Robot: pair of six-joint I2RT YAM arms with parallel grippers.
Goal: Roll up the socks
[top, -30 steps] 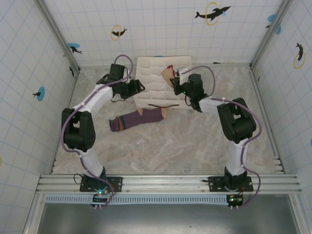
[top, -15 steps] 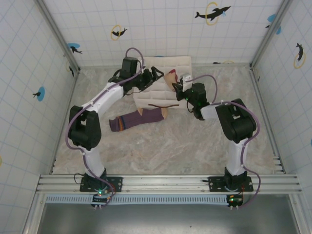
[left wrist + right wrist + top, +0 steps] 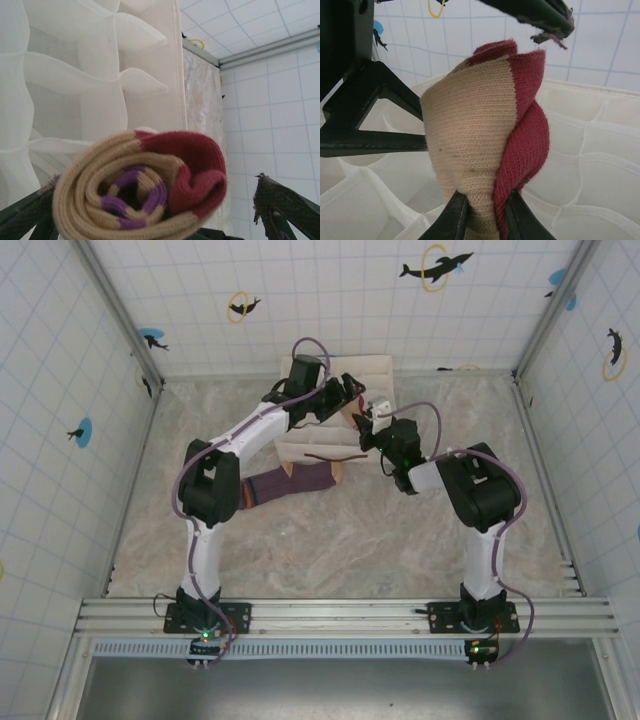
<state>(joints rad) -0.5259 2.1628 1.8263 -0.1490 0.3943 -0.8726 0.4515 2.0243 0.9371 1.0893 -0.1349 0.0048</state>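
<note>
The beige sock [image 3: 470, 125] with dark red toe is rolled into a tight bundle; its purple-striped cuff [image 3: 150, 200] shows as a spiral at the core. My right gripper [image 3: 481, 212] is shut on the roll's lower end, holding it above the white organiser box [image 3: 300, 447]. My left gripper [image 3: 345, 396] reaches in from the left, open, its fingers [image 3: 280, 205] standing wide on either side of the roll. The dark purple sock [image 3: 290, 483] with tan heel and toe lies flat on the table in front of the box.
The organiser box's fabric cells [image 3: 100, 100] lie directly behind and below the roll. A thin dark strip [image 3: 335, 455] rests on the box's front edge. The tiled back wall [image 3: 330, 300] stands close behind the box. Open marbled tabletop [image 3: 330, 540] stretches toward the arm bases.
My left arm has swung right across the box, and its open gripper now straddles the rolled beige sock. The right gripper has kept hold of the roll, shifting slightly.
</note>
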